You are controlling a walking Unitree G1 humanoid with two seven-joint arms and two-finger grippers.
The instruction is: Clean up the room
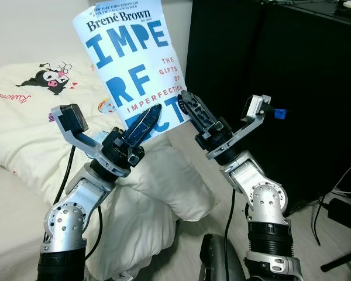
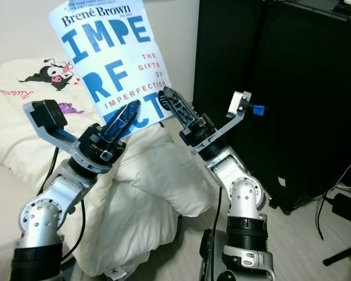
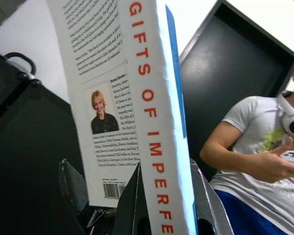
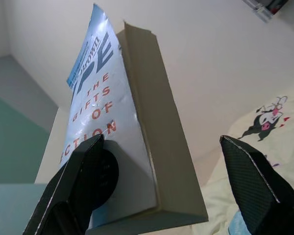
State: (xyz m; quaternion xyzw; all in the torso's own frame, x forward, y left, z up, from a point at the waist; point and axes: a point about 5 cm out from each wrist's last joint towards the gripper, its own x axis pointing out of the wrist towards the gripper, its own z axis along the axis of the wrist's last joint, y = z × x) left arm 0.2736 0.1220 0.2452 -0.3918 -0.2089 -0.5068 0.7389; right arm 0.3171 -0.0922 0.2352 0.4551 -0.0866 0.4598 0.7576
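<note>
A white and light-blue book (image 1: 131,52), "The Gifts of Imperfection", is held upright in the air before me. My left gripper (image 1: 141,126) is shut on its lower edge, and in the left wrist view its fingers (image 3: 206,200) clamp both sides of the spine (image 3: 154,127). My right gripper (image 1: 196,114) is open at the book's lower right corner. In the right wrist view one finger pad (image 4: 95,171) rests against the front cover (image 4: 105,122), and the other finger stands far off the page edge.
A white pillow (image 1: 169,181) and cream bedding with a cartoon print (image 1: 41,99) lie below and to the left. A tall black cabinet (image 1: 281,70) stands on the right, with cables (image 1: 339,199) on the floor beside it. A person in a grey T-shirt (image 3: 255,147) holds a controller.
</note>
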